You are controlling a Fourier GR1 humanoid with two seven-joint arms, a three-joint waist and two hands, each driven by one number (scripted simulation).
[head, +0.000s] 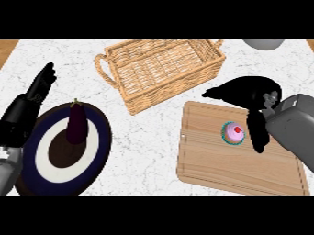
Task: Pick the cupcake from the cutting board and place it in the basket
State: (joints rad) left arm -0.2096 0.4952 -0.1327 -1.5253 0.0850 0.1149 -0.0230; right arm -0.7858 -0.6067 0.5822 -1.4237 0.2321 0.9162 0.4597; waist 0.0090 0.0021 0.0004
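Cupcake (pixel 234 133): on the board, upright, pink icing with a red spot on top, teal wrapper; just left of the right hand's downward thumb, apart from it.
Board (pixel 214 160): pale wood, lying under the right hand, on the worktop.
Right hand (pixel 244 92): above the board's far edge, fingers pointing left towards the basket, thumb hanging down beside the cupcake; spread wide, holding nothing.
Basket (pixel 119 85): wicker, with end handles; beyond and left of the right hand, near its fingertips.
Plate (pixel 44 151): dark rim, white ring, dark centre; just right of the left hand.
Aubergine (pixel 75 123): on the plate.
Left hand (pixel 24 110): at the left edge, fingers straight, pointing away, resting.
Worktop (pixel 146 137): white marble.
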